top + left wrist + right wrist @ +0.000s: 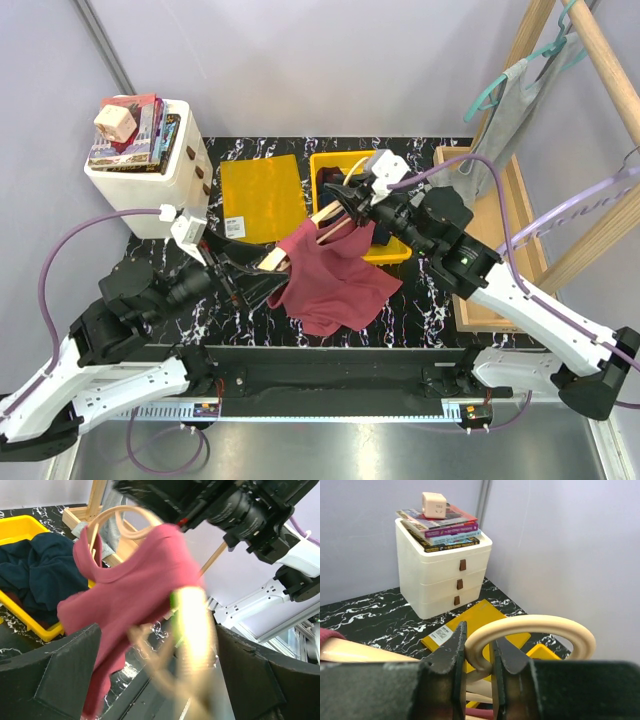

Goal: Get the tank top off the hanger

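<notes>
Clamping one hanger (545, 624), right gripper (478, 647); one tank top (335, 275) draped.

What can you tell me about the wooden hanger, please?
The hanger looks like pale, smooth wood, with a rounded hook of the same cream colour. It is held in the air, and from above it runs diagonally between the two arms. The right gripper is shut on the hook. The red tank top drapes over its shoulders. Its blurred near end sits between the fingers of the open left gripper, not gripped.
</notes>
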Motion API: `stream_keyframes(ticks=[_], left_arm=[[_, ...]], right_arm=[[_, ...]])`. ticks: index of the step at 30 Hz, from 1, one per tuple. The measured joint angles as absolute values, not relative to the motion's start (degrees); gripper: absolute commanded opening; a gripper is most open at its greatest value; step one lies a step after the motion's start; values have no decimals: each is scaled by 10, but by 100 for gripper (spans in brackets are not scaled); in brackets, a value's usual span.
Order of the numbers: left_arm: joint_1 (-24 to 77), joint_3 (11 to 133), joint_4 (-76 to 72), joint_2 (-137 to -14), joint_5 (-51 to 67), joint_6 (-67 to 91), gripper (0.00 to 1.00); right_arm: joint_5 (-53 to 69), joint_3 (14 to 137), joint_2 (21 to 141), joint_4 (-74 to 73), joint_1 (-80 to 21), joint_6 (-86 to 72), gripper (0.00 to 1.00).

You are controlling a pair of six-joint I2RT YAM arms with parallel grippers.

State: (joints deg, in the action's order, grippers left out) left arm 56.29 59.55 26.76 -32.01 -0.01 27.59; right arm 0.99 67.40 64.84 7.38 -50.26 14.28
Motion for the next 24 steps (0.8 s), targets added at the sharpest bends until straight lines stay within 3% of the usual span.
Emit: stream_keyframes(ticks=[11,14,15,19,22,24], left_arm=[[563,628,327,-276,-18,277,99],[563,653,331,-272,-24,267,92],[563,659,331,-272,-25,263,83],[563,679,331,-294,-27,242,63],[563,682,331,-325,-25,232,61],[563,684,332,-354,-18,219,66]], right_arm=[[27,603,602,82,-503,236,0],[31,598,599,73,-503,247,0],[36,598,596,70,-503,249,0],[67,591,577,69,-503,253,0],[91,589,561,68,-503,255,0],[107,588,553,65,-503,258,0]])
